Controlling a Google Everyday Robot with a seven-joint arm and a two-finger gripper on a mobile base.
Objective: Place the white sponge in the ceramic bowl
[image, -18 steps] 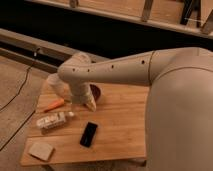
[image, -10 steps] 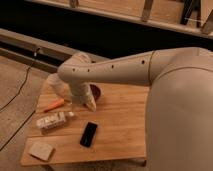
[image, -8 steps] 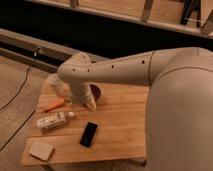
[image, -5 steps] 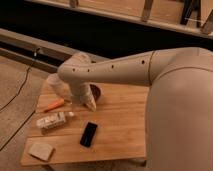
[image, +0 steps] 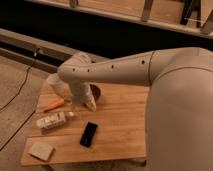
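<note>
Your fingers [image: 92, 105] look to be apart with nothing between them. The gripper [image: 89, 103] hangs well above the desk [image: 122, 117], just in front of the ceramic bowl [image: 96, 92], which sits toward the far edge. So nothing's grabbed yet.

The white sponge [image: 41, 150] is lying flat way over at the near left corner, well apart from your gripper and from the bowl. That's the whole job ahead of you, I'd say.

Here's what I'd worry about:

- Between you and the sponge there's a clear bottle [image: 51, 121] on its side near the left edge, an orange thing [image: 54, 105] just behind it, and a black phone [image: 89, 134] toward the near edge. Travel low and you'll shove one of them.
- The sponge is thin and right by the corner. Come in at an angle and you could nudge it off the desk instead of pinching it.
- The arm [image: 110, 72] bends right above a pale cup [image: 51, 83] at the far left corner. Swing wide and it likely tips.
- The bowl's small and shallow, so a sloppy drop probably leaves the sponge on the rim.
</note>
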